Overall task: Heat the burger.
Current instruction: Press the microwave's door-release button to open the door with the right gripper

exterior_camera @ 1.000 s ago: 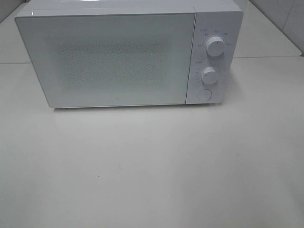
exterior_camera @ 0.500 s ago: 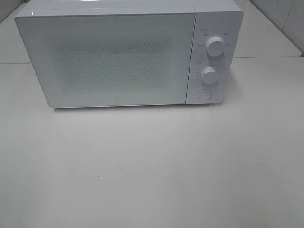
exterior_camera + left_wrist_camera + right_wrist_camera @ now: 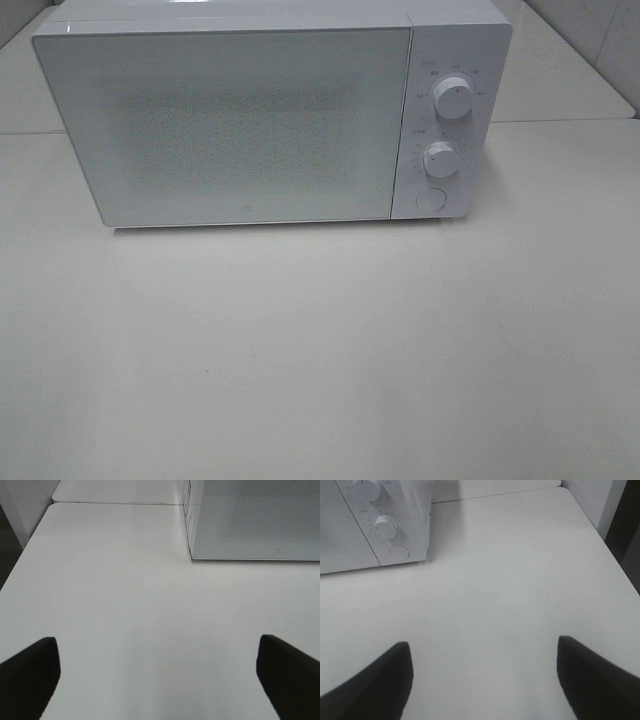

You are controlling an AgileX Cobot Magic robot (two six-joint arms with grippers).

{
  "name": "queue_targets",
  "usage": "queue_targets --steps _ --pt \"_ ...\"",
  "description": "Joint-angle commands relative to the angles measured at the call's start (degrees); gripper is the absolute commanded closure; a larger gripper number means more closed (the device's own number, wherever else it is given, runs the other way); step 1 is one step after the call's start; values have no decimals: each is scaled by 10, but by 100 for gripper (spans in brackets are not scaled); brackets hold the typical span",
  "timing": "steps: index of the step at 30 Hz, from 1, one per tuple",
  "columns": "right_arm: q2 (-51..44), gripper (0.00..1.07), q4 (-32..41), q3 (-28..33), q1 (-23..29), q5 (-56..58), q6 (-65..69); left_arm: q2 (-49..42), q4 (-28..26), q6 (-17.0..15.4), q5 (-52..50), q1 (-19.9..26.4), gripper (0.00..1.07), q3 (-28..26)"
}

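Two grippers, left gripper (image 3: pixel 157 652) and right gripper (image 3: pixel 484 652), jaws apart, empty. Closed microwave door (image 3: pixel 240 125); burger not in sight. Risk: timer dial (image 3: pixel 440 158) turned while oven maybe empty.

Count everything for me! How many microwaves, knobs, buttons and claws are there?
Microwave: 1
Knobs: 2, the upper knob and the lower knob
Round button: 1
Claws: 2, the left claw and the right claw, both open
Total: 6
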Motion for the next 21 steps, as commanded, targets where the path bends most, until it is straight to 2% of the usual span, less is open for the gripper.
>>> queue_targets --steps 1,4,21 --pt "-36 31 0 3 -5 6 -8 3 -1 -3 0 1 6 0" --pt "-61 31 0 3 -5 6 -8 3 -1 -3 0 1 6 0" --pt "-60 31 -1 2 -5 6 -9 3 -1 -3 0 1 6 0"
